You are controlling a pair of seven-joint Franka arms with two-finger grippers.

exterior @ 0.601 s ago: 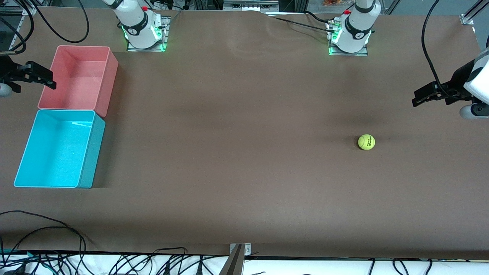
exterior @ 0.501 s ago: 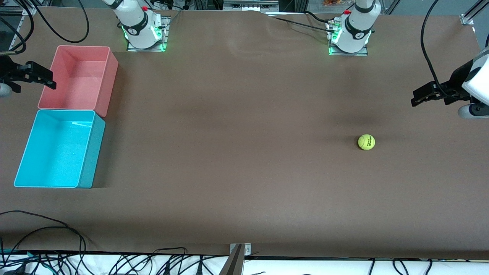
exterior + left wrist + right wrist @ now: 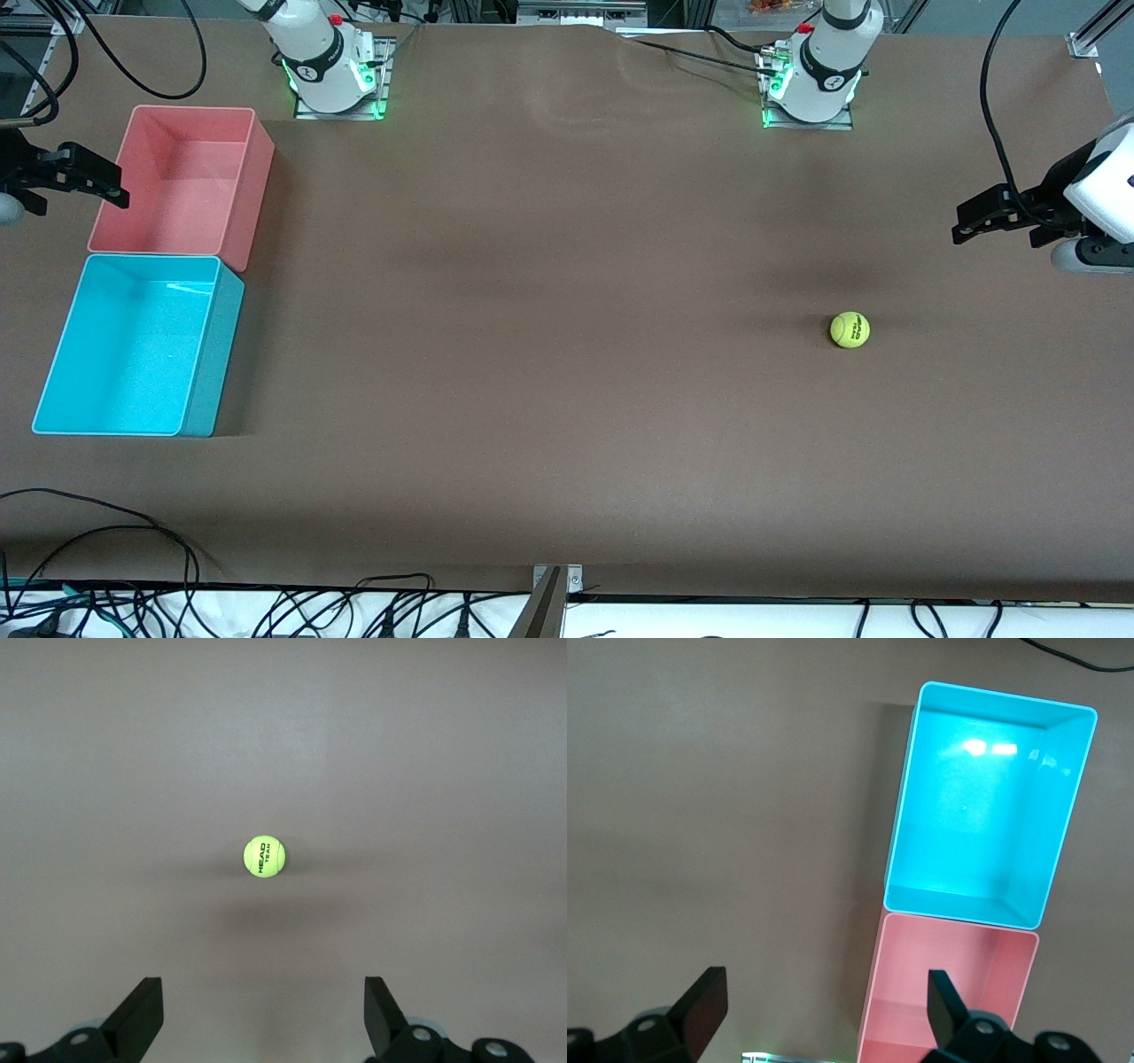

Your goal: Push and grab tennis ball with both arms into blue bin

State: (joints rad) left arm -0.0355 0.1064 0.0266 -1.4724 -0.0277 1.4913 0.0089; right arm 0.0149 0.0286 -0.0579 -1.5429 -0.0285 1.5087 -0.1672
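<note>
The tennis ball (image 3: 850, 330) is a small yellow-green ball with dark lettering, lying on the brown table toward the left arm's end; it also shows in the left wrist view (image 3: 264, 857). My left gripper (image 3: 967, 220) is open and empty, up in the air at the left arm's end of the table, apart from the ball. The blue bin (image 3: 53, 392) stands open and empty at the right arm's end, and shows in the right wrist view (image 3: 1063, 815). My right gripper (image 3: 111, 188) is open and empty, over the pink bin's outer rim.
A pink bin (image 3: 239, 213) stands against the blue bin, farther from the front camera; it also shows in the right wrist view (image 3: 1010, 974). The two arm bases (image 3: 332, 75) (image 3: 811, 84) stand along the table's back edge. Cables lie along the front edge (image 3: 133, 602).
My left gripper has not moved. The ball, the bins and my right gripper have not moved.
</note>
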